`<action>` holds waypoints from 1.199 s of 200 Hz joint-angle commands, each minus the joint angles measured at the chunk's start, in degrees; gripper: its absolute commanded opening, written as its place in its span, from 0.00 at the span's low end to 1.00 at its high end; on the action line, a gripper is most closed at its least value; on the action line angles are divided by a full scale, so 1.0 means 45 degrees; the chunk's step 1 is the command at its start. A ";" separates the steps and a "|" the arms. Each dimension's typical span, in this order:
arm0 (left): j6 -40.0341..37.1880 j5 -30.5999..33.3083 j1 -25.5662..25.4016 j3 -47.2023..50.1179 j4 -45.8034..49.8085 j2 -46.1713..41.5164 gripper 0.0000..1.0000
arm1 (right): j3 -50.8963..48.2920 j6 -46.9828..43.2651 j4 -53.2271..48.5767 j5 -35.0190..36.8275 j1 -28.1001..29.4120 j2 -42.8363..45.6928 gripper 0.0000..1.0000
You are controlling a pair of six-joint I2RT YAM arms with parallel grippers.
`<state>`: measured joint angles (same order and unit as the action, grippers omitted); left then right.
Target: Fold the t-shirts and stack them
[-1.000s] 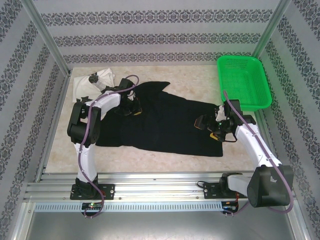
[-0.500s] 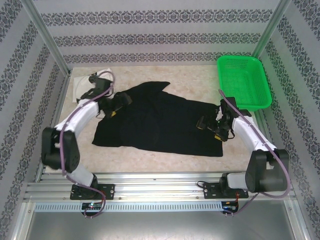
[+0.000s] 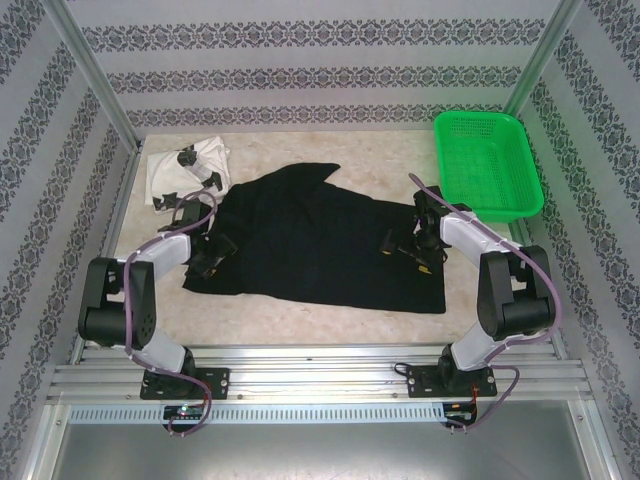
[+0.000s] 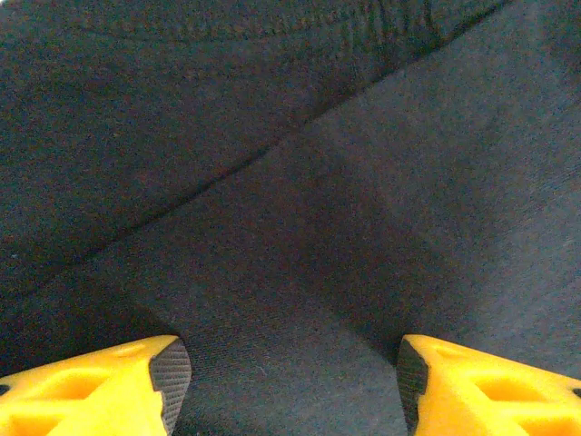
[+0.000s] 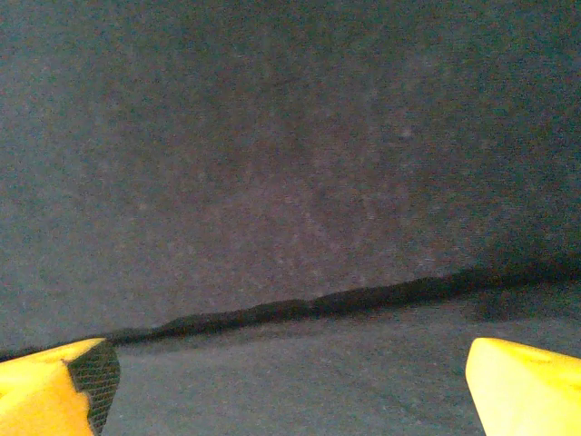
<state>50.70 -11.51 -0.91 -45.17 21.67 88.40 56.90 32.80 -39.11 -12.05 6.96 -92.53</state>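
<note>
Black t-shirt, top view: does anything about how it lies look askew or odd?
Yes. The black t-shirt lies spread but slanted, one part jutting in a point toward the far wall. The white t-shirt sits crumpled at the far left.

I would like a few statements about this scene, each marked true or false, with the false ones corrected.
The black t-shirt lies spread out on the table. True.
The white t-shirt is inside the green basket. False: it lies at the table's far left corner, outside the basket.
The right end effector is shut on the black t-shirt. False: its jaws stand open over the cloth.
The left end effector is over the black t-shirt's left part. True.
</note>
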 commanded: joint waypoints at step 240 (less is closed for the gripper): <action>0.0088 0.1237 0.3393 0.1661 0.4919 -0.6308 0.82 | 0.7082 0.0224 -0.0293 0.0198 -0.0834 -0.5134 0.76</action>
<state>52.99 -5.82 15.11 -29.87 41.19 58.96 86.02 34.20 -39.72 -9.04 2.46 -112.75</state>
